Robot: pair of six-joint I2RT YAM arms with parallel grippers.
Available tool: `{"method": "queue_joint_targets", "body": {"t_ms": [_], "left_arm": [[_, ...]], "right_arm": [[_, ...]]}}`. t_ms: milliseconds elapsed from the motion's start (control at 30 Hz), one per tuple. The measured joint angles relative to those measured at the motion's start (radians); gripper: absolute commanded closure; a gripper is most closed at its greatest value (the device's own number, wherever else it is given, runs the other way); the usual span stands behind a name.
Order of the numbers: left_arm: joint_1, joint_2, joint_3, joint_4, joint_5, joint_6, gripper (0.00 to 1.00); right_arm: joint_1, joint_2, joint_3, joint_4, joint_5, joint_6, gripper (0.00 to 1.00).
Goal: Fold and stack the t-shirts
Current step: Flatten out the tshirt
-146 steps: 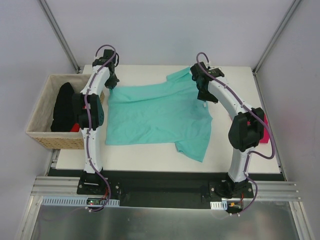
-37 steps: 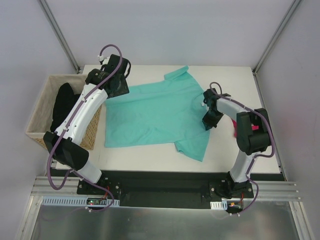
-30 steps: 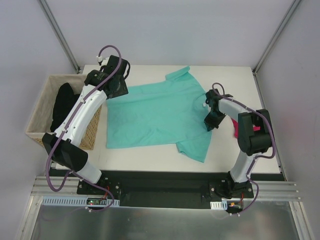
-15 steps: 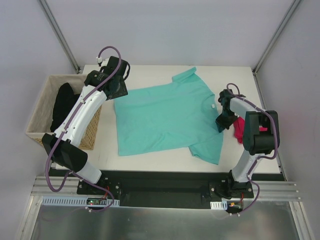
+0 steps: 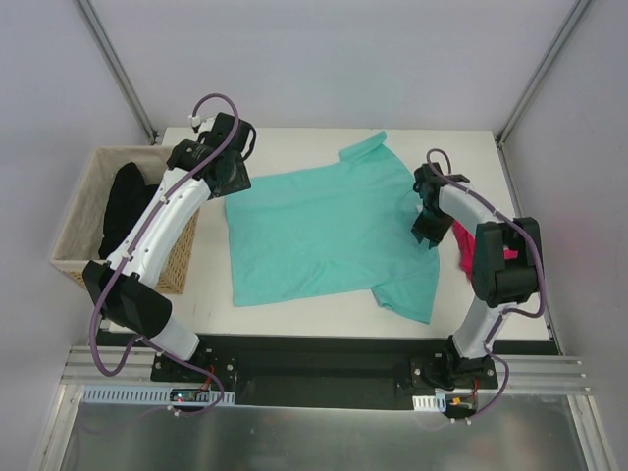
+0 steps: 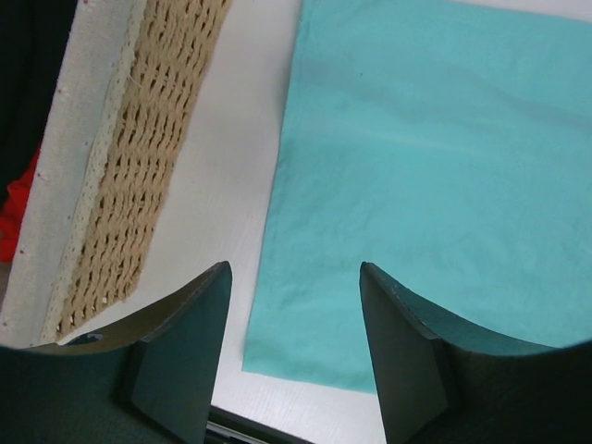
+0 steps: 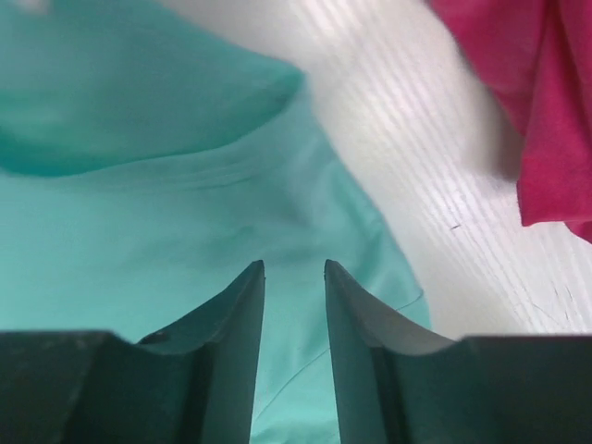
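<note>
The teal t-shirt (image 5: 324,235) lies spread flat on the white table, one sleeve pointing to the far edge and one to the near right. Its lower-left corner (image 6: 435,166) shows in the left wrist view. My left gripper (image 5: 234,175) (image 6: 294,270) hovers open above the shirt's far left edge, holding nothing. My right gripper (image 5: 428,222) (image 7: 293,265) is over the shirt's right side (image 7: 185,213). Its jaws stand a narrow gap apart with no cloth between them. The magenta-pink t-shirt (image 5: 467,251) (image 7: 527,102) lies bunched partly beneath the right arm.
A wicker basket (image 5: 78,231) (image 6: 139,166) holding black and red clothes stands on the table's left end, close to the left arm. Bare white tabletop (image 5: 294,309) lies in front of the shirt. Frame posts rise at both far corners.
The teal shirt slid to the right with my right gripper shut on it. That gripper has now opened and let the cloth go. The left gripper has opened and moved up.
</note>
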Motion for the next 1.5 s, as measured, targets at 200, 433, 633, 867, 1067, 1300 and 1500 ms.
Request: {"method": "queue_joint_targets", "body": {"t_ms": [200, 433, 633, 867, 1067, 1300, 1500], "left_arm": [[0.000, -0.002, -0.102, 0.003, 0.053, -0.032, 0.45], [-0.019, -0.037, -0.281, 0.002, 0.109, -0.085, 0.47], [-0.053, -0.086, -0.394, -0.001, 0.152, -0.128, 0.54], [-0.108, -0.095, -0.508, 0.000, 0.188, -0.175, 0.63], [-0.137, -0.124, -0.628, 0.002, 0.212, -0.230, 0.63], [-0.153, -0.181, -0.727, -0.024, 0.229, -0.289, 0.61], [-0.187, -0.194, -0.787, -0.027, 0.235, -0.332, 0.59]], "right_arm": [[0.109, -0.079, 0.091, -0.002, 0.105, -0.068, 0.60], [0.180, -0.150, 0.097, -0.026, 0.184, -0.103, 0.60], [0.205, -0.156, 0.012, -0.042, 0.183, -0.091, 0.61], [0.221, -0.161, -0.011, -0.057, 0.178, -0.075, 0.61], [0.221, -0.190, -0.011, -0.061, 0.185, -0.071, 0.61], [0.220, -0.196, -0.011, -0.064, 0.180, -0.064, 0.61], [0.218, -0.196, -0.011, -0.064, 0.169, -0.058, 0.61]]}}
